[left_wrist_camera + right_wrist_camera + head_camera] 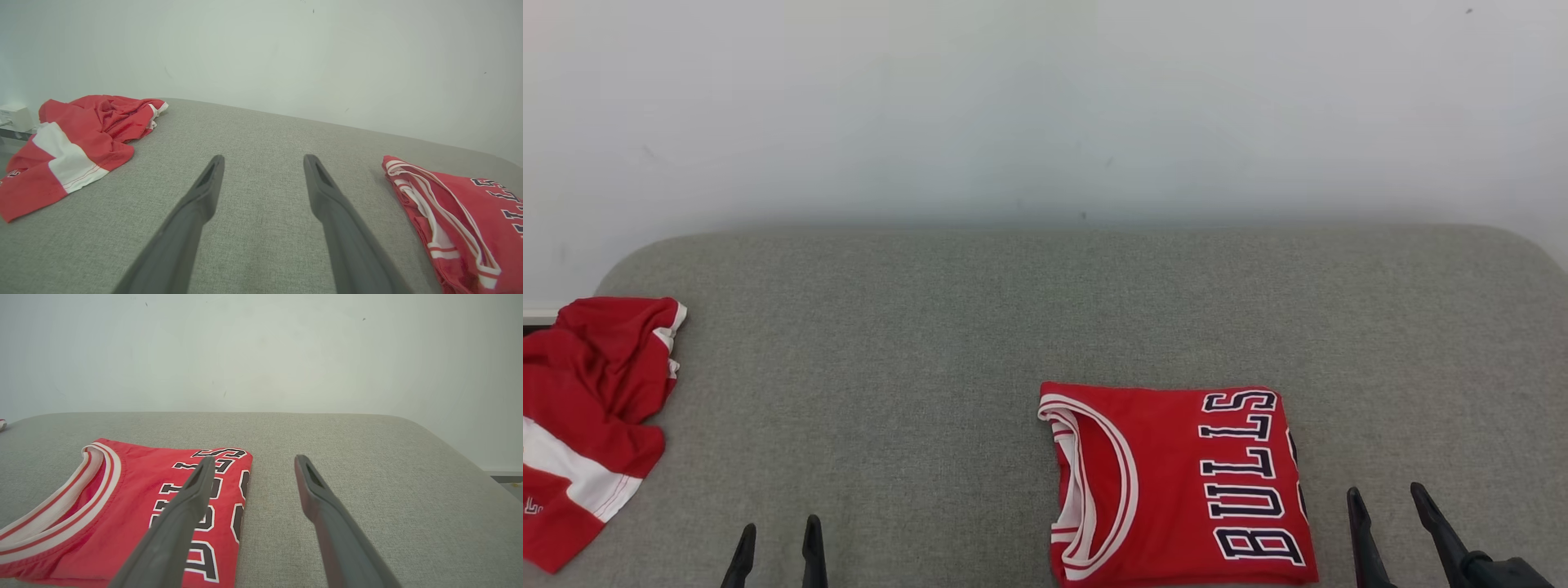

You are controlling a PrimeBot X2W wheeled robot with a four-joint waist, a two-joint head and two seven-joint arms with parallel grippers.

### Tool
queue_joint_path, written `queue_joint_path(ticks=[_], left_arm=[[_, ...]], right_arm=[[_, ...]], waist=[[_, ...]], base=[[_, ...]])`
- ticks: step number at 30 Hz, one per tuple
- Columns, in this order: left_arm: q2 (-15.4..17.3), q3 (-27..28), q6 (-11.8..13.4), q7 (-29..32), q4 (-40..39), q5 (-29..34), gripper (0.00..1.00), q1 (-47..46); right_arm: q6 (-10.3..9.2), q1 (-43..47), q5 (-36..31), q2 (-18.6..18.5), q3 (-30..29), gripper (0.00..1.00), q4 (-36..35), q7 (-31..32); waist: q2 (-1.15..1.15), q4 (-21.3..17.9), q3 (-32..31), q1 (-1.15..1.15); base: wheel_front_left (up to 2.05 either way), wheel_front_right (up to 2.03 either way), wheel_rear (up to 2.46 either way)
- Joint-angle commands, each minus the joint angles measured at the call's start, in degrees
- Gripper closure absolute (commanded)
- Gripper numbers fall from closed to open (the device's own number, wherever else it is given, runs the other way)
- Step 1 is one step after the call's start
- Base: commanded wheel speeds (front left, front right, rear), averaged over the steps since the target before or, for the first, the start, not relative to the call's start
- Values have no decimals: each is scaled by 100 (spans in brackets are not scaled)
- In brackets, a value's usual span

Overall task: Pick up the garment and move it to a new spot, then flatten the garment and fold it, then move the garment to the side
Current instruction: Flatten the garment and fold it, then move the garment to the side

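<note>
Left fingers [814, 555] and right fingers [1361, 539] gape wide, empty. Folded jersey [1176, 482] lies between them, nearer the right; crumpled garment [588, 408] outside the left.

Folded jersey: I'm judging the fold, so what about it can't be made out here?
Head view: folded jersey, lower layers hidden under the top one.
Right wrist view: lettering partly covered by the right gripper.
Left wrist view: far part cut off by the right edge.

jersey [1176, 482]: right-front on padded surface [890, 351] | second garment [588, 408]: far left edge
</note>
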Motion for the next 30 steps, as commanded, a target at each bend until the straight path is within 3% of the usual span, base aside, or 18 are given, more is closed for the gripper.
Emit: queue_joint_path(ticks=[1,30], left_arm=[[-6,8,-22,-15,21,-19,0,-3],[-6,-60,-32,-15,21,-78,0,59]], right_arm=[[-14,66,62,29,4,0,-8,-4],[-14,-6,-126,138,-49,0,-12,100]], waist=[[0,-24,-13,0],[0,5,100,0]], base=[[0,0,0],[0,0,0]])
